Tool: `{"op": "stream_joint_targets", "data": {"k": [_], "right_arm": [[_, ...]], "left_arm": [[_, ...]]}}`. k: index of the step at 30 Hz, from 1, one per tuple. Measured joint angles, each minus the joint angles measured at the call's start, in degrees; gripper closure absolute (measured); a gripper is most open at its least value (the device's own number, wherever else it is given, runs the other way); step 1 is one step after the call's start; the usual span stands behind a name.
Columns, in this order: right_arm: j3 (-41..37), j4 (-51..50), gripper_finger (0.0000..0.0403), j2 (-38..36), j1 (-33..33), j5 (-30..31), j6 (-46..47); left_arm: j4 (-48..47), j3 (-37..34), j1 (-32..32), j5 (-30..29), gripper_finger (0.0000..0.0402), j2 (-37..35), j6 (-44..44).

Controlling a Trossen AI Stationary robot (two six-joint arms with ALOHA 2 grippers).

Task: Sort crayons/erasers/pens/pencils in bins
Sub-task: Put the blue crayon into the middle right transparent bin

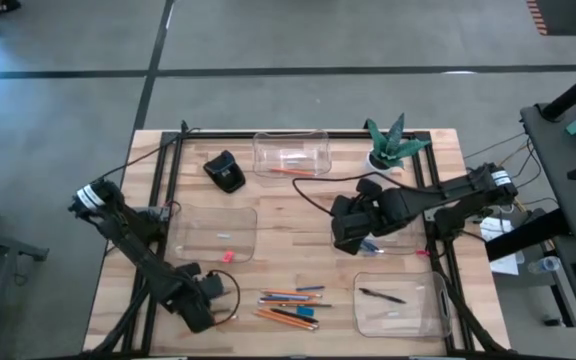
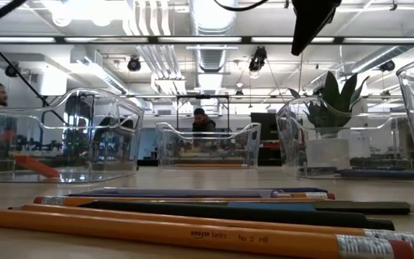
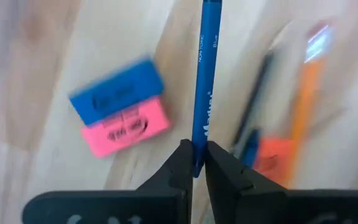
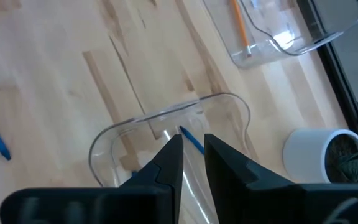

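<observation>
In your high view, the left tool (image 1: 211,290) sits at the lower left of the frame, just left of the loose pile of pencils (image 1: 286,297) and pens on the surface (image 1: 298,215). The right tool (image 1: 353,232) hangs over the bin (image 1: 393,238) at centre right. Another bin (image 1: 291,152) at top centre holds an orange pencil, the bin (image 1: 213,232) at centre left has a pink eraser (image 1: 227,256) in it, and the lower-right bin (image 1: 396,303) holds a black pen (image 1: 382,295).

In your low view, pencils (image 2: 192,234) lie across the bottom, with clear bins behind.

In your left wrist view, the left tool (image 3: 195,165) is clenched on a blue pencil (image 3: 205,81); stacked blue and pink erasers (image 3: 124,109) lie at centre left.

In your right wrist view, the right tool (image 4: 192,149) holds its fingers narrowly apart above a bin (image 4: 229,99) with a blue stick in it; you cannot tell if it grips anything.
</observation>
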Motion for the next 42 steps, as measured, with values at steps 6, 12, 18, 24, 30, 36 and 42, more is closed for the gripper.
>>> {"op": "stream_joint_targets", "data": {"k": [6, 12, 18, 24, 30, 36, 42], "right_arm": [[-0.03, -0.06, 0.0323, -1.49, 2.61, -0.39, -0.95], [-4.27, 7.65, 0.0307, -7.01, 6.91, 7.57, -3.36], [-17.06, 35.52, 0.0305, -14.26, 10.09, 8.11, -10.81], [-30.25, 73.78, 0.0305, -15.31, 10.58, 0.92, -20.63], [-34.82, 98.71, 0.0297, -10.19, 10.47, -5.60, -27.05], [-30.15, 100.33, 0.0257, -4.39, 9.71, -7.95, -28.63], [-22.06, 96.66, 0.0218, 0.53, 9.27, -7.64, -32.58]], "left_arm": [[4.28, 0.85, -0.15, -5.51, 0.0390, -4.56, 1.81], [7.88, 2.55, 0.10, -16.90, 0.0390, -7.36, 7.90], [12.60, 3.59, 2.22, -32.24, 0.0391, -9.98, 19.41], [32.32, 3.08, 6.50, -42.44, 0.0391, -11.04, 43.20], [54.62, 3.01, 9.37, -43.01, 0.0391, -8.50, 67.65], [57.86, 3.25, 10.98, -42.95, 0.0391, -6.96, 70.57], [59.06, 3.27, 12.14, -42.92, 0.0391, -5.75, 70.43]]}}
